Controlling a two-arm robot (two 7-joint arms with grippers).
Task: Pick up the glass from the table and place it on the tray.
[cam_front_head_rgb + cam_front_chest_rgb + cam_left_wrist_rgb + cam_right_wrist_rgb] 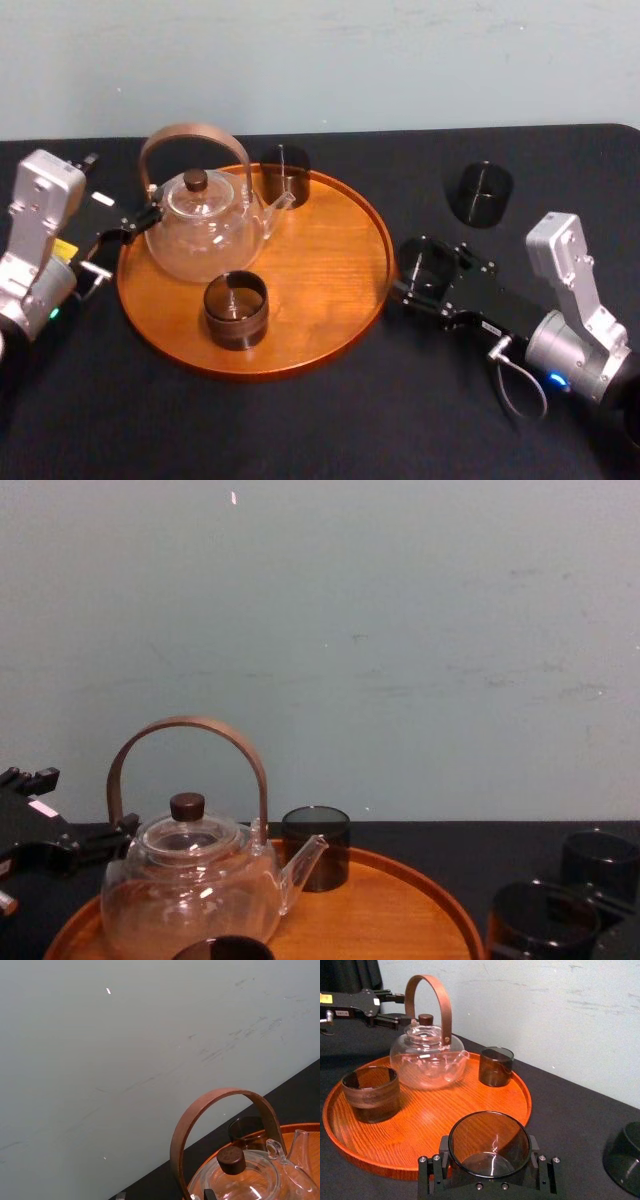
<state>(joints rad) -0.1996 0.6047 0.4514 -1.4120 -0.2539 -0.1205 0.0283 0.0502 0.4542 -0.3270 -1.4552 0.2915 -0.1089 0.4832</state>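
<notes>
In the head view, the right gripper [430, 274] has its fingers clamped on the glass [420, 258]. The glass is just right of the tray [335, 250], low over the black table [300, 430], and I cannot tell whether its base is clear of the top. It stands upright with its mouth up, so its axis is vertical, and it looks about as wide as it is tall. A second glass [480, 192] stands farther back on the right of the table. On the tray are a teapot [205, 235] at the left, a back glass [285, 172] by the far rim and a front glass [236, 310] toward the near rim. The left gripper [128, 226] sits at the tray's left edge, beside the teapot's handle. In the left wrist view that handle arches close by, and the two fingertips showing at the picture's edge are apart and hold nothing. In the right wrist view the fingers [431, 1177] press the glass from opposite sides, low on its wall. Beyond it, the tray floor between the front glass and the right rim is bare. In the chest view the glass sits low at the right, just beside the tray's rim, with the second glass behind it. The glass is probably light, stiff and brittle. Its smooth wall could slip in hard pads, and it could crack under a hard squeeze or a sharp landing. A moderate hold across the lower wall seems right, with the mouth kept up.
</notes>
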